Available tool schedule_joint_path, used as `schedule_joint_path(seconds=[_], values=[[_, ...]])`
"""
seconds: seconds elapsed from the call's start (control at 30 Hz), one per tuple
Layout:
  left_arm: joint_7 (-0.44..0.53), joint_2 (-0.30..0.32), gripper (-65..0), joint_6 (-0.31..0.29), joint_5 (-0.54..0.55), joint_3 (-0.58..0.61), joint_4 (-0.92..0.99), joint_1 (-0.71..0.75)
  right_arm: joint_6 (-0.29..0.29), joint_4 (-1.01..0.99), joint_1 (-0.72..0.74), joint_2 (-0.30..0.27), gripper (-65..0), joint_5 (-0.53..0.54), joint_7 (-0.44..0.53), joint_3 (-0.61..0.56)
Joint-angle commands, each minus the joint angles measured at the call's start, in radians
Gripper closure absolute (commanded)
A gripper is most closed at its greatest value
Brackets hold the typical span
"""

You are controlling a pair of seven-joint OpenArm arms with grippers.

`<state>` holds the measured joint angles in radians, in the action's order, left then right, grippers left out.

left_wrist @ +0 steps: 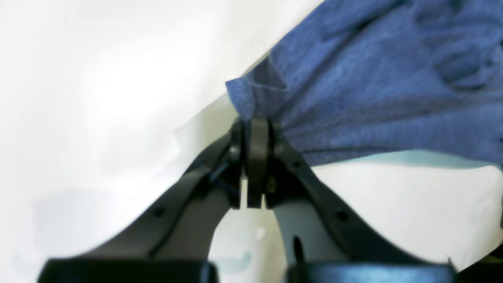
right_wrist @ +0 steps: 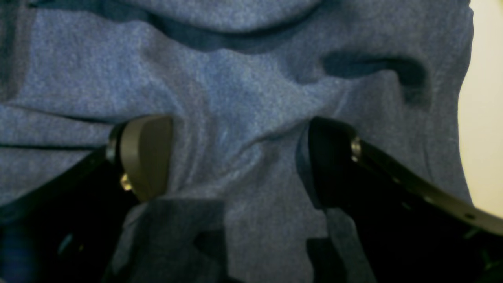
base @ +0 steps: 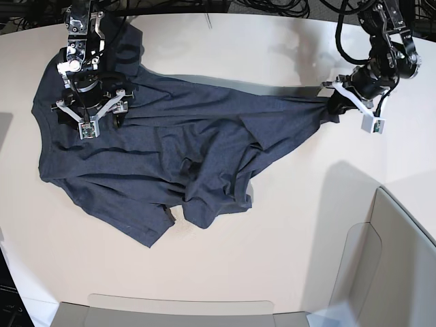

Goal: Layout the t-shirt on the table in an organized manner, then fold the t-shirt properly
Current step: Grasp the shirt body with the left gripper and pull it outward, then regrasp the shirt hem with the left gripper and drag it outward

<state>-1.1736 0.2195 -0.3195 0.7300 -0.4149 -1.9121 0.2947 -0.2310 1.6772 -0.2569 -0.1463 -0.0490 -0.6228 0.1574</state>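
We are clamping our left fingers [left_wrist: 257, 129] on the t-shirt [base: 170, 150] rumpled on the tabletop [base: 272, 259]; right fingers [right_wrist: 147, 157] are spread, hovering over cloth; we should pull steadily outward.

1 t-shirt [base: 170, 146], centre-left of base view, only cloth there. 1 table [base: 272, 238] under it. 2 arms w/ 2 grippers: left gripper [base: 332, 107] at upper right, right gripper [base: 90, 112] at upper left. 2 pale grey panels: 1 at lower right [base: 402, 266], 1 along bottom edge [base: 177, 312].
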Motion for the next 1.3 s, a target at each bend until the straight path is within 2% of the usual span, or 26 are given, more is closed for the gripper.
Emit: schedule_joint_path(seconds=[0.0,0.27,0.33,0.4,0.5,0.6,0.73,0.83,1.0,1.27], values=[[0.021,0.018,0.0,0.004,-0.013,-0.012,-0.017,0.013,-0.020,-0.044,-0.034,-0.008,-52.0,-0.084,-0.200,0.000],[0.021,0.014,-0.6,0.000,-0.011,-0.072,-0.017,0.097,-0.020,-0.039,-0.026,-0.022,-52.0,-0.084,-0.200,0.000],[0.001,0.014,-5.1,0.000,-0.010,-0.101,-0.020,0.097,-0.020,-0.038,-0.025,-0.023,-52.0,-0.084,-0.200,0.000],[-0.030,0.013,-13.7,-0.002,-0.005,-0.146,-0.037,0.091,-0.020,-0.038,-0.018,-0.023,-52.0,-0.084,-0.200,0.000],[-0.055,0.014,-24.9,-0.002,0.078,-0.195,-0.059,0.080,-0.020,-0.027,-0.009,-0.023,-52.0,-0.084,-0.194,0.000],[-0.056,0.014,-25.7,-0.002,0.181,-0.226,-0.057,0.014,-0.020,0.044,0.015,-0.023,-52.0,-0.084,-0.200,0.000],[-0.059,0.014,-25.9,-0.002,0.267,-0.172,-0.051,-0.105,-0.020,0.188,0.046,-0.013,-52.0,-0.078,-0.200,-0.002],[-0.116,0.011,-26.0,0.000,0.268,-0.077,0.006,-0.251,-0.020,0.277,0.061,0.029,-52.0,-0.078,-0.200,-0.006],[-0.176,-0.036,-26.1,0.004,0.244,0.007,0.296,-0.484,-0.024,0.324,0.024,0.080,-52.0,-0.078,-0.200,-0.009],[-0.142,-0.101,-26.2,0.007,0.135,0.135,0.718,-0.739,-0.024,0.326,-0.075,0.078,-52.0,-0.082,-0.200,-0.005]])
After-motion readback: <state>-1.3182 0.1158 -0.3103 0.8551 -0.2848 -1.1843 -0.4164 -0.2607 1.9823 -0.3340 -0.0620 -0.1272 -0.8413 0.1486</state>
